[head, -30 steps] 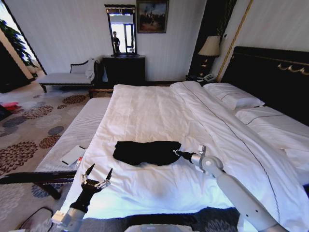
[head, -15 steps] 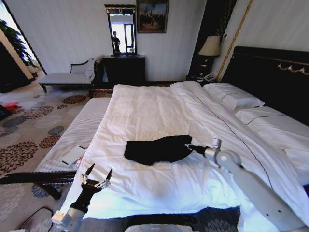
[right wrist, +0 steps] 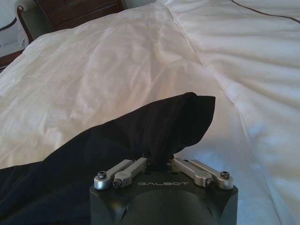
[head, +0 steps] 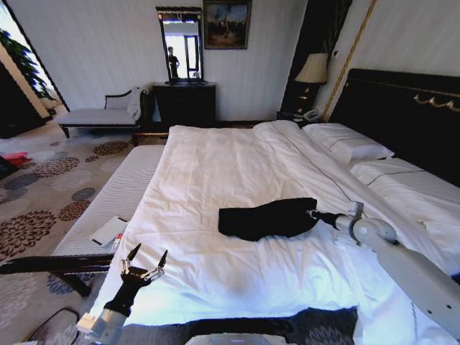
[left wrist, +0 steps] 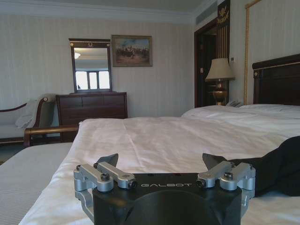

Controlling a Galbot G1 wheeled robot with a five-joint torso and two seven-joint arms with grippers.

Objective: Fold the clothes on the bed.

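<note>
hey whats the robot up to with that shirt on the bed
The right tool is shut on one end of a black T-shirt, which lies bunched on the white duvet of the bed; that end is lifted off the cover. The left tool hangs open near the foot of the bed, apart from the shirt. The shirt is not yet folded flat.

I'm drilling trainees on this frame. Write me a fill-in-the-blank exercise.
1. The right gripper is shut on the ___.
2. The T-shirt lies on the white ___.
3. The left gripper, at the bed's near edge, has its fingers ___.
4. The T-shirt's colour is ___.

Missing: T-shirt; bed; open; black
</note>
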